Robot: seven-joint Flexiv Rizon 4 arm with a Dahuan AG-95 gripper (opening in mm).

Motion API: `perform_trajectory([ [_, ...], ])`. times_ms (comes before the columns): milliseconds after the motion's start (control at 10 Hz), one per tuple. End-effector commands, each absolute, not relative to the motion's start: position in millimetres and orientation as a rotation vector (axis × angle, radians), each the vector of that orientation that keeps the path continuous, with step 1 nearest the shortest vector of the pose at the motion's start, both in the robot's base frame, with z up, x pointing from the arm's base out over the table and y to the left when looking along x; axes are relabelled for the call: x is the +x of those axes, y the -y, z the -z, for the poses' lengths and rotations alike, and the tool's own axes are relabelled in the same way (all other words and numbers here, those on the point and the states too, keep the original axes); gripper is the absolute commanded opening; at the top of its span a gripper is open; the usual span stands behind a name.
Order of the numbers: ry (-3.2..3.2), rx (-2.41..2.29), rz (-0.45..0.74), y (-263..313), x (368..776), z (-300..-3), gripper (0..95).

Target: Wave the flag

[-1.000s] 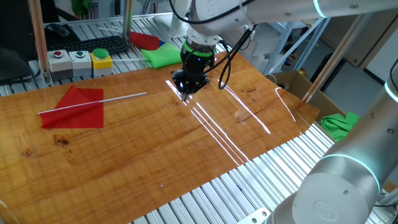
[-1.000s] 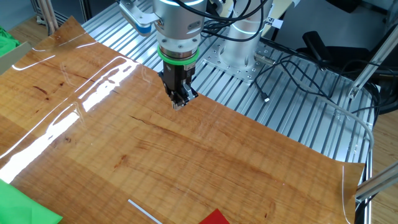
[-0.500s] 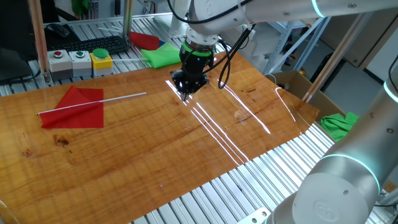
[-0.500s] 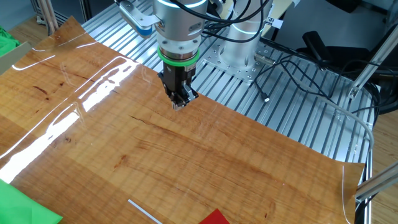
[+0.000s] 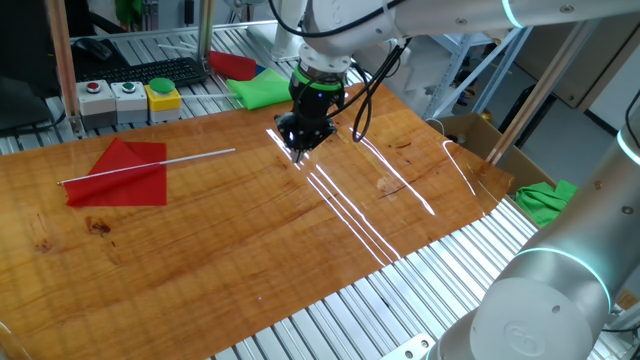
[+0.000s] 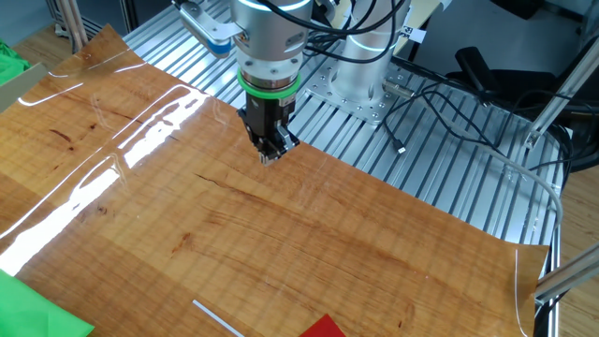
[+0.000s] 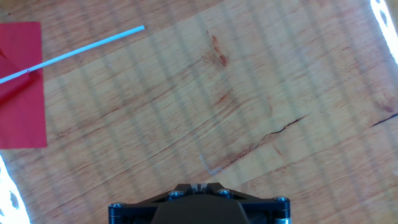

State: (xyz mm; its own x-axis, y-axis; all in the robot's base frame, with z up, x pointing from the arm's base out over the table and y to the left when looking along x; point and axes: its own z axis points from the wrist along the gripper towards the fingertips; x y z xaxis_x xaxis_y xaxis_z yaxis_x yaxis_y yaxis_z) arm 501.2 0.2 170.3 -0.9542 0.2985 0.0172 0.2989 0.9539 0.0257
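The robot's gripper (image 5: 300, 152) points straight down, well above the wooden worktop (image 5: 250, 240). Its jaws are pressed tight together and hold nothing. The flag (image 5: 125, 172) lies flat on the worktop, well apart from the jaws, off to their side. Its thin white stick (image 5: 150, 166) lies across the red cloth, and the bare end of the stick points toward the jaws but does not touch them. In the hand view, the flag (image 7: 25, 81) sits at the far left edge. A cardboard box (image 5: 475, 140) stands at the worktop's edge on the other side of the jaws; what is in it cannot be seen.
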Motion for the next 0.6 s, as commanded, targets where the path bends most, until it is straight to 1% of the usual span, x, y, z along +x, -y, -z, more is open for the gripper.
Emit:
perform_trajectory([
  [100, 3.102, -0.441, 0.049, 0.0, 500.0, -170.0, 0.0],
  [600, 3.115, -0.347, 0.058, 0.0, 500.0, -170.0, 0.0],
])
